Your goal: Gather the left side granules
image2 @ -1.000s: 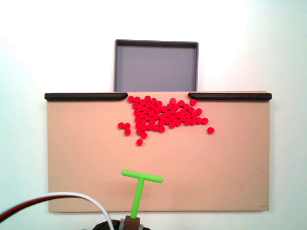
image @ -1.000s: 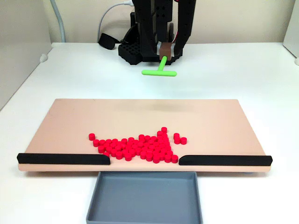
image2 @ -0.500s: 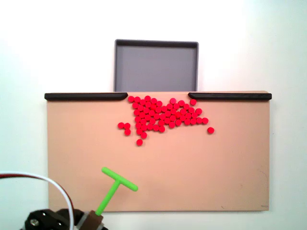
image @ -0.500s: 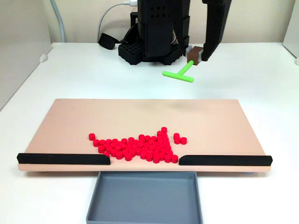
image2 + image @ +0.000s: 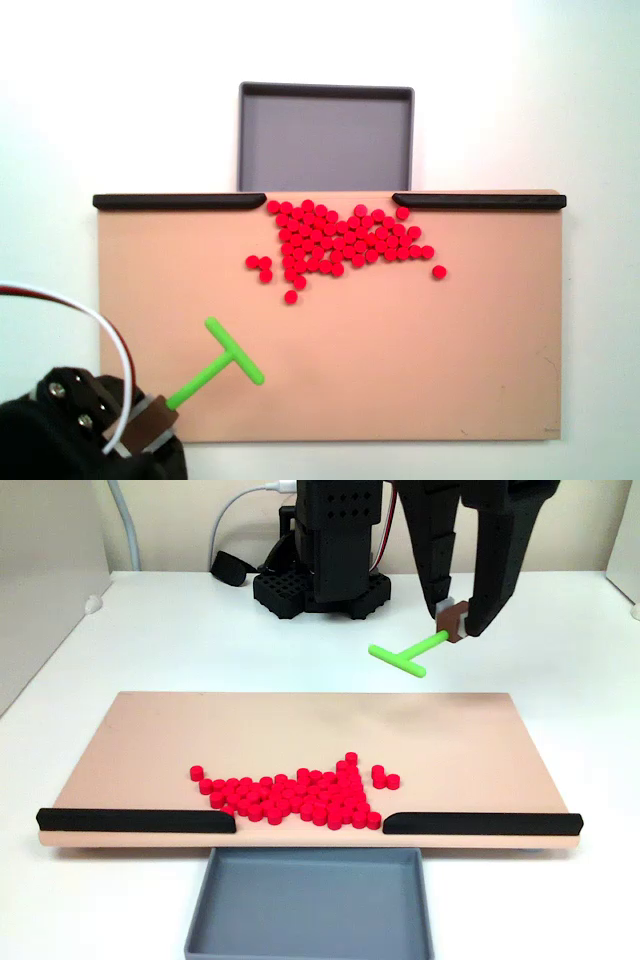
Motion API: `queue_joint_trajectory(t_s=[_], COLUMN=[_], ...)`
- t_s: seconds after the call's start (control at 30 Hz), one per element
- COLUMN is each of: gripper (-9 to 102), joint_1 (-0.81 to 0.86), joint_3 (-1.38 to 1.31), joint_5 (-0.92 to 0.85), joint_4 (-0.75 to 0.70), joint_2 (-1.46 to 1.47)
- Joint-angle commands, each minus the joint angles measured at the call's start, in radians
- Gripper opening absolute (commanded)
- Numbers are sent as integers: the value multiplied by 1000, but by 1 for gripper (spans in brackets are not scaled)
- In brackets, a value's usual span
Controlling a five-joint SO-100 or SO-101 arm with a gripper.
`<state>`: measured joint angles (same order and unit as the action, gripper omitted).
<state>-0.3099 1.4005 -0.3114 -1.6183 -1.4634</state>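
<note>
- Nearest in a fixed view: shallow grey rectangular tray (image 5: pixel 310 905), nothing in it, sitting just below the gap between the two long black strips (image 5: pixel 135 820).
- Behind the strips, on the flat peach-coloured board (image 5: pixel 150 740): the tiny bright red cylindrical granules (image 5: pixel 295 795), massed against the gap, with a few stragglers at the pile's edges. In the other fixed view the pile (image 5: pixel 340 240) sits right at the tray mouth, three or four loose ones trailing on the left and one on the right.
- The granules lie as they did a second ago; nothing has touched them.
- Farther back: green T-shaped plastic stick (image 5: pixel 410 655), held above the far part of the board, crossbar toward the board.
- Black two-finger gripper (image 5: pixel 455 620) is clamped on the brown block at the stick's stem end.
- Change: over the last second I have swung the arm from centre toward the right of this view; in the other fixed view the stick (image 5: pixel 222 358) now angles in from the lower-left corner.
- My read: this lines me up outside the stragglers on that side, ready to sweep them inward.
</note>
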Motion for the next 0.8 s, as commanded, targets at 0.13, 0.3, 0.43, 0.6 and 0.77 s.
queue_joint_trajectory(t_s=[0.13,0.3,0.43,0.6,0.77], gripper=[0,0,0,0,0], joint_1=[-26,-35,-35,-41,-49], joint_3=[-92,-141,-189,-268,-316], joint_5=[115,172,210,278,319], joint_4=[-3,-3,-3,-3,-3], joint_2=[38,75,123,199,262])
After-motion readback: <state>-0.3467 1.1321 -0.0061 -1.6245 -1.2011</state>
